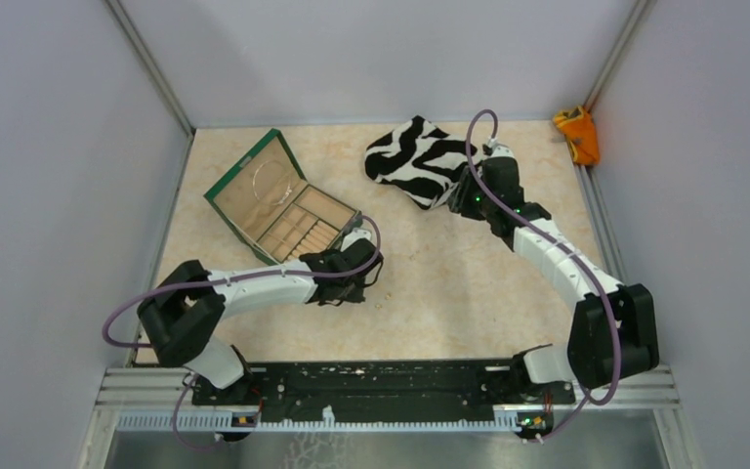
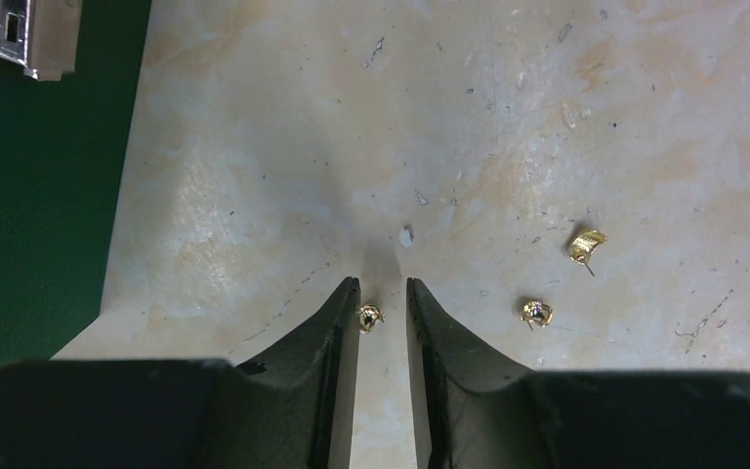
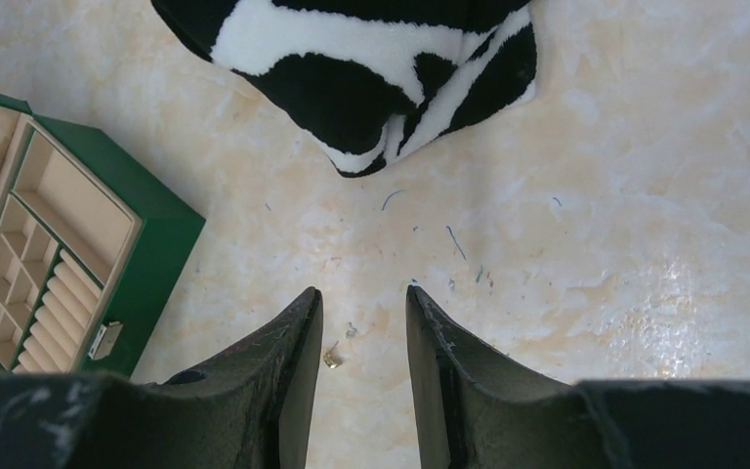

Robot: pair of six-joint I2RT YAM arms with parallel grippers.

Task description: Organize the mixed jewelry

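The left hand (image 2: 382, 289) fills the bottom of its wrist view, set low over the pale marbled worktop (image 2: 254, 147). Its jaws are parted narrowly, and a tiny gold speck (image 2: 369, 316) lies between them, close against the left-of-frame finger but not clamped. A second gold speck (image 2: 536, 312) lies just right of the fingers, and a third gold piece (image 2: 586, 244) sits a little farther up and right. The wall of the dark green box (image 2: 49, 195) runs down the left edge of that frame.

From overhead, the box stands open at the upper left of the worktop. The silvery hoop (image 1: 267, 181) rests in the large tan section at its upper end, well apart from the gold pieces. The right hand (image 3: 361, 296) hangs spread and empty near the lower right edge of the zebra-striped cloth (image 3: 371, 59), top centre of its wrist view.
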